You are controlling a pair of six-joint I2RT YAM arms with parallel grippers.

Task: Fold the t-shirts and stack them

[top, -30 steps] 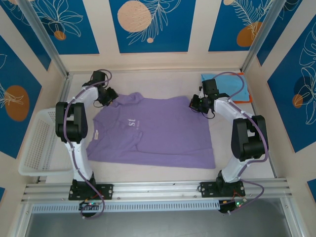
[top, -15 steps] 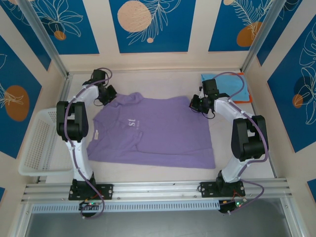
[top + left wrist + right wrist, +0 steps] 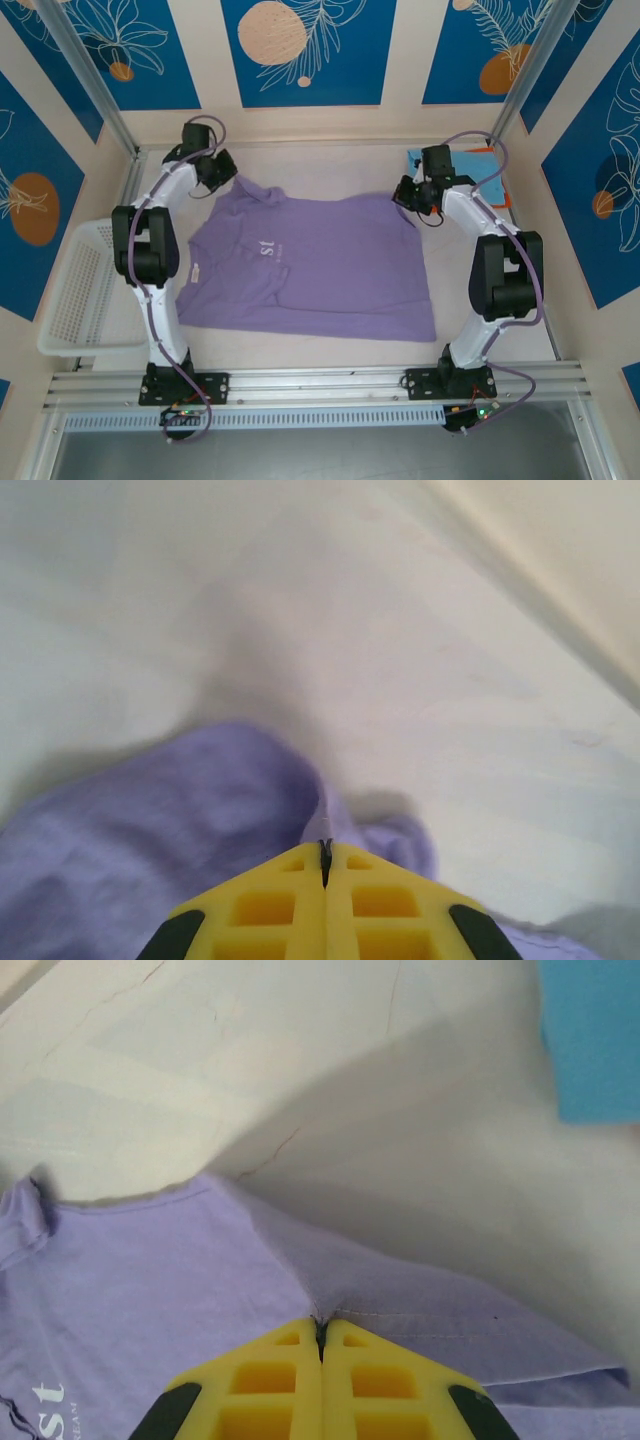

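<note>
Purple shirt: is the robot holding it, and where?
Yes. The left gripper pinches the purple t-shirt at its far left corner, and the right gripper pinches its far right corner. Both are shut on the cloth.

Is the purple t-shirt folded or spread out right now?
Spread out. The purple t-shirt lies open on the table, lettering showing, no fold made; the left gripper and right gripper each pinch a far edge.
</note>
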